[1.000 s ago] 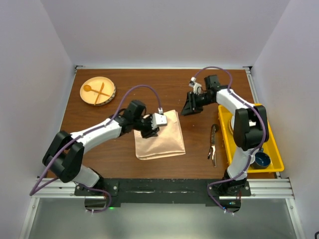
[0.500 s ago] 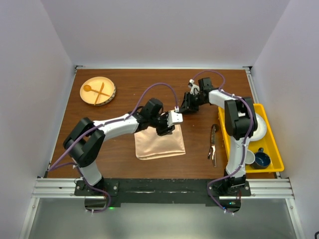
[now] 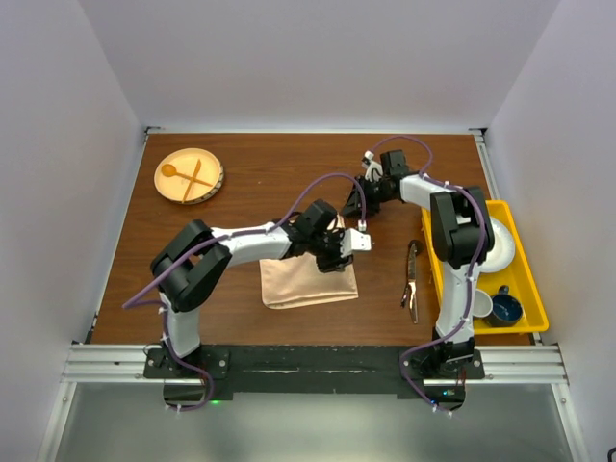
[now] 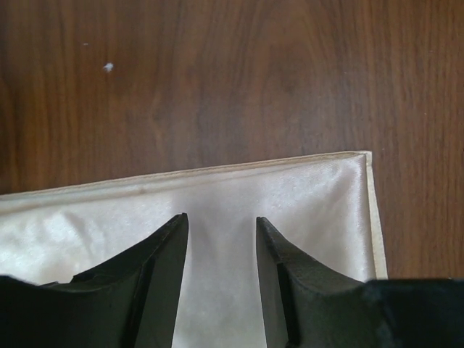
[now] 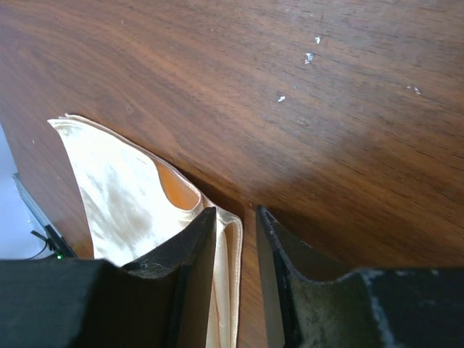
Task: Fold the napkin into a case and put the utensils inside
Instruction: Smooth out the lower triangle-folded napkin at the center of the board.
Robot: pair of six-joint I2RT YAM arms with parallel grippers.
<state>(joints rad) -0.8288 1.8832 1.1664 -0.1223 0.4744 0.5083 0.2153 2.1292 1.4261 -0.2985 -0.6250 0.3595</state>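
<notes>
The table (image 3: 250, 183) holds the napkin (image 3: 298, 284), folded flat at its centre. From above the left arm hides its far edge and 1 o'clock corner. Its sides run about 12 to 6, and its length is hard to judge. The left gripper (image 4: 220, 221) is open over the napkin's right side, gripping nothing. The right gripper (image 5: 233, 212), narrowly open, straddles the napkin's edge where the top layer gapes. The utensils (image 3: 412, 279) lie at 3 o'clock, pointing 12 to 6.
</notes>
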